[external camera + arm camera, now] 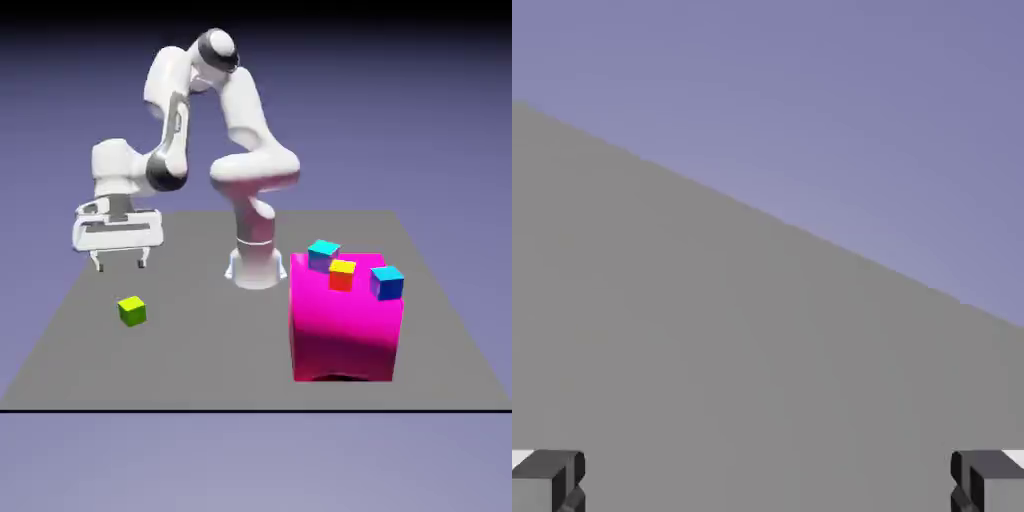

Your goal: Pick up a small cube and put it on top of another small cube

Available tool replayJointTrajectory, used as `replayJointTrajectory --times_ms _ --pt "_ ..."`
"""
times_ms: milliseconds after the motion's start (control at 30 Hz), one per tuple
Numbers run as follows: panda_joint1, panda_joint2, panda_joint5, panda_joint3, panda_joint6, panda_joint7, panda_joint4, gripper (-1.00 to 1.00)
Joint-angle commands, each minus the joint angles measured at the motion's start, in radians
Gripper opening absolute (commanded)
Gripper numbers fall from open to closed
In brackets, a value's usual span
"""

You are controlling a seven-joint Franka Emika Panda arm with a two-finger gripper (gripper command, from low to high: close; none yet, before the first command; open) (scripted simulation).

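Note:
The small cube (132,311), tiny with a yellow-green top and green sides, lies on the grey table (210,340) toward the exterior view's left. My gripper (120,264) hangs open above the table, a little behind the cube and slightly to its left, holding nothing. In the hand view my gripper (768,480) shows its two grey fingertips (552,478) wide apart at the bottom corners, with only bare table between them. The small cube is out of the hand view.
A large magenta block (346,320) stands at the exterior view's right. On its top sit a yellow-topped red cube (342,274) and two cyan-topped blue cubes (323,254) (387,282). The arm's white base (254,262) stands behind the middle.

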Motion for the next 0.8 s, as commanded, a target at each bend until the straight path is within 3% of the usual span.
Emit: replayJointTrajectory --times_ms 0,433,767 --pt "0.01 -0.001 -0.008 -0.036 -0.008 -0.03 0.003 0.0" --pt "0.125 -0.013 -0.095 -0.443 -0.095 -0.372 0.038 0.0" --pt "0.443 -0.096 -0.22 -0.77 0.088 -0.298 0.073 0.0"
